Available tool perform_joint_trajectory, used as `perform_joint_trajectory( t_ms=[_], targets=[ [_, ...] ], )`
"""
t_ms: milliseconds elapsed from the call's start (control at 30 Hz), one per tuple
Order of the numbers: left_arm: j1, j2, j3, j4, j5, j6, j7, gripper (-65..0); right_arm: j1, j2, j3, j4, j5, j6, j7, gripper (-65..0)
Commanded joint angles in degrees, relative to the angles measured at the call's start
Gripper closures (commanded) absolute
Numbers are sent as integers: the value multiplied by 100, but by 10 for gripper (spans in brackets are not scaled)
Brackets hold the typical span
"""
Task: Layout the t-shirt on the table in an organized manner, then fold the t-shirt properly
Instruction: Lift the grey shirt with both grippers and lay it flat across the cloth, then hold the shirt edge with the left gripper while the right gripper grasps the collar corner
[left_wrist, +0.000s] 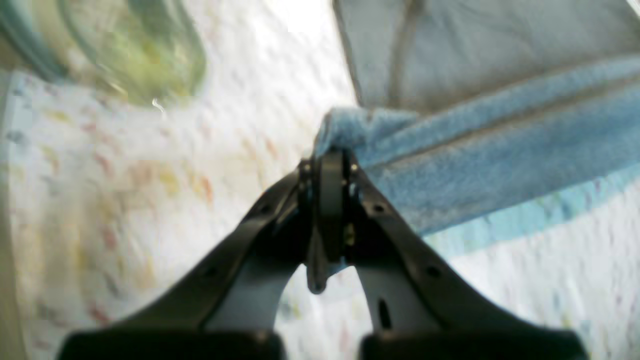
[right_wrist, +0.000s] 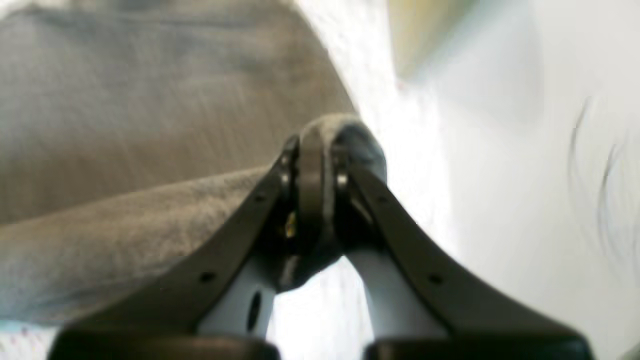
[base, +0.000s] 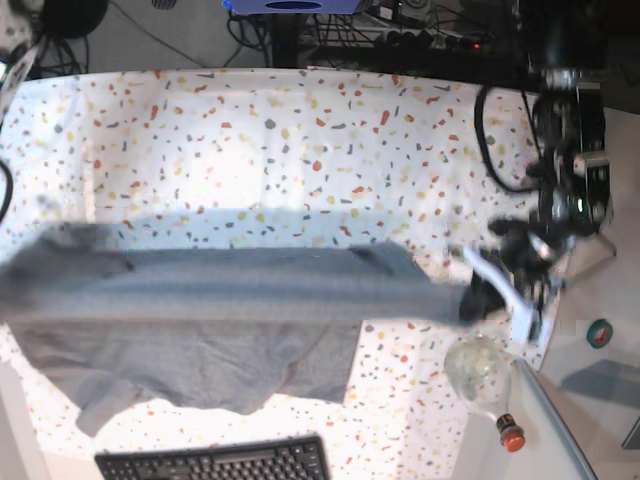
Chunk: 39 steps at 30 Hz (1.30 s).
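T-shirt (base: 200, 300) stretched in a taut band across the middle of the base view, lower part draped on table (base: 300, 130). Left gripper (left_wrist: 330, 160) pinched tight on a shirt edge, centre of its wrist view. Right gripper (right_wrist: 315, 145) likewise clamped on bunched fabric. Keyboard (base: 215, 462) at bottom edge.

Bright overhead light is washing out the table (base: 300, 130) — motion blur is smearing both wrist views and the t-shirt (base: 200, 300).

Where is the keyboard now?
In the base view, the black keyboard lies at the bottom edge, left of centre, just below the hanging t-shirt on the table.
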Motion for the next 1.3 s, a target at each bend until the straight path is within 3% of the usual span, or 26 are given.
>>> perform_joint_trajectory(
  t_ms=[0,100,300,433,533,633,767,933,1100,1267],
  targets=[
    [-735,-81,85,55,-46,201,-132,0,582,358,-166,-103,-64,-83,305,0],
    [-2352,-28,525,-490,-46,456,334,0,1865,771,-808,-753,-64,-92,507,0],
    [-5262,614,595,-2380,-64,465,317,0,4081,1334,-1871,-1166,-64,-92,657,0],
    [-5772,825,604,-2020,-108,465,352,0,4573,1545,-2021,-744,-56,-92,366,0],
    [-5289,790,578,-1114,-108,465,361,0,4037,1668,-1942,-23,-47,-92,-310,0],
    [-4322,728,516,-420,-64,465,660,0,2569,1624,-1107,882,-38,-92,-592,0],
    [-2651,570,490,-174,-55,465,642,0,775,1053,-368,1084,-38,-92,-249,0],
    [-823,473,490,-525,-55,465,-26,0,-359,446,-245,-208,-47,-92,683,0],
    [285,473,490,-1220,-55,465,-677,0,-772,253,-271,-1536,-47,-92,1290,0],
    [865,464,490,-1202,-55,465,-826,0,-1080,226,-254,-1553,-47,-92,1105,0]
  ],
)
